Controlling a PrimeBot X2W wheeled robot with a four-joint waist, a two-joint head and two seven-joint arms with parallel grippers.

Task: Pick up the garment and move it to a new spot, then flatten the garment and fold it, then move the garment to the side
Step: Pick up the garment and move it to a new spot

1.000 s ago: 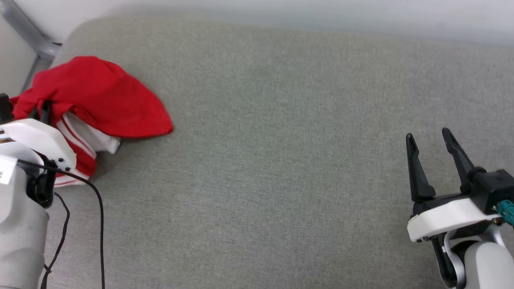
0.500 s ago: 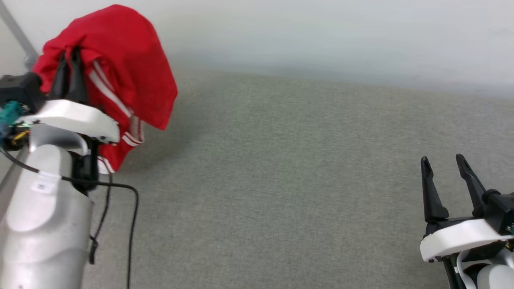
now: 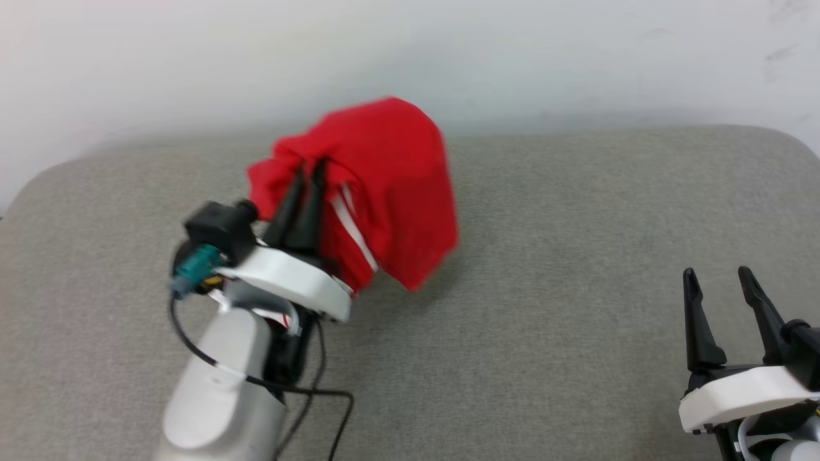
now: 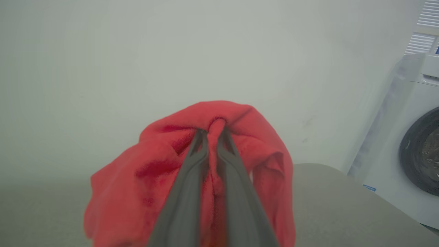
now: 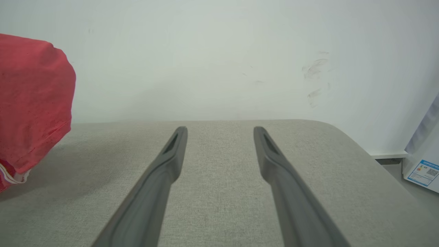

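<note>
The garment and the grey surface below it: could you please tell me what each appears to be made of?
The garment: soft cloth, probably a knit, matte red with white stripes; it bunches and drapes limply where the left end effector pinches it. The grey surface: woven, upholstery-like fabric, matte, with a fine visible weave and rounded edges, possibly padded.

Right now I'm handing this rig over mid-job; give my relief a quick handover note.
Left gripper: shut on the garment, pinching a bunched fold of it.
Right gripper: open, empty, low at the right over the grey cushion.
Garment: crumpled, hanging from the left gripper above the cushion, towards the wall side.
Done: pickup.
To do: set it down at the new spot, flatten, fold, move it aside.
</note>
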